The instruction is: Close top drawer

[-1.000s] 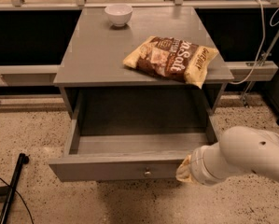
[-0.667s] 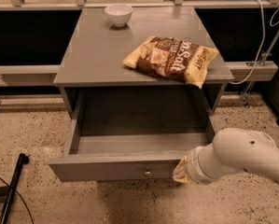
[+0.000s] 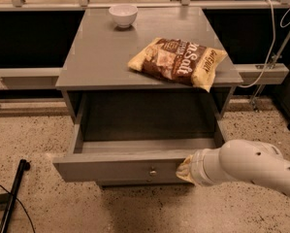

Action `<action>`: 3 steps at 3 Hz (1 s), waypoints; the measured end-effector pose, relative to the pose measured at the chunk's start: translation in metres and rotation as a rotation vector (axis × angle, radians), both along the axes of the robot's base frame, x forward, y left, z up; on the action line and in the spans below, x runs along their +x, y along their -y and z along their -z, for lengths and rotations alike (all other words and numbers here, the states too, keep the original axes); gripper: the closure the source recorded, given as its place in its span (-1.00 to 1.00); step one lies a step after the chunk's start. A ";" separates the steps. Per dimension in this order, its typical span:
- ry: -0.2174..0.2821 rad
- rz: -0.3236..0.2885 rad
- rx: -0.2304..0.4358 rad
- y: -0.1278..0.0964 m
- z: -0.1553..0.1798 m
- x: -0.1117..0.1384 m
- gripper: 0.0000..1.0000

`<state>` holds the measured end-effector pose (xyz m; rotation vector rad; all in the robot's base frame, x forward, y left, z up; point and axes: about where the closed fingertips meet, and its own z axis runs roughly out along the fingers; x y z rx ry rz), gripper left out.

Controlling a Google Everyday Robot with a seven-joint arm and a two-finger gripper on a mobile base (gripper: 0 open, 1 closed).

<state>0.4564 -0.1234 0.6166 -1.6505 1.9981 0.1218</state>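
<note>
The top drawer (image 3: 115, 166) of the grey cabinet is pulled far out, and its shallow grey box is open and empty. Its flat front panel has a small round metal knob (image 3: 153, 171) at the centre. My white arm comes in from the lower right. My gripper (image 3: 185, 170) is at the right part of the drawer front, just right of the knob and against or very close to the panel. It is mostly hidden behind the arm's wrist.
The cabinet top (image 3: 101, 57) holds a brown and yellow chip bag (image 3: 178, 62) at its right front and a white bowl (image 3: 123, 15) at the back. A black pole (image 3: 11, 198) lies on the speckled floor at left. A white cable (image 3: 275, 42) hangs at right.
My arm's end has shifted slightly left along the drawer front, towards the knob. The drawer stays open but has been pushed in a little.
</note>
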 end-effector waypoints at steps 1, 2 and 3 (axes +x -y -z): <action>0.110 0.045 0.052 -0.010 -0.013 0.029 1.00; 0.209 0.049 0.110 -0.016 -0.014 0.055 1.00; 0.209 0.049 0.110 -0.016 -0.014 0.055 1.00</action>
